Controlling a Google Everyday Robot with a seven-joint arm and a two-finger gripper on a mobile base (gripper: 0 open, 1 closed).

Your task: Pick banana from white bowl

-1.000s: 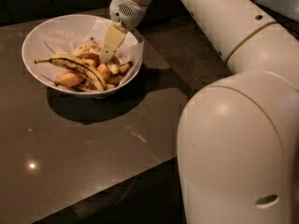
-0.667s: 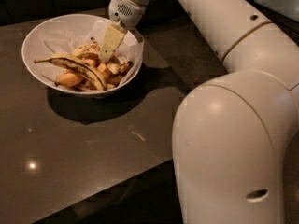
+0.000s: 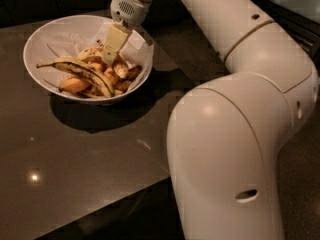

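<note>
Lying among the fruit in the white bowl [image 3: 55,34], the speckled pale-yellow banana [image 3: 90,53] sits toward the bowl's middle, partly hidden by the gripper [image 3: 111,59]. The gripper reaches down into the bowl from above and meets the heap right at the banana; whether it is clenched or released cannot be told. A slimmer black-streaked banana [image 3: 80,71] crosses the front, with orange fruit chunks [image 3: 74,85] around it. The bowl stands on a dark glossy table [image 3: 75,159], and the white arm [image 3: 240,134] fills the right side.

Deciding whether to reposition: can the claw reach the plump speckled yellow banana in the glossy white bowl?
Probably yes: the claw hangs inside the glossy white bowl beside the plump speckled yellow banana, nothing between them.
</note>
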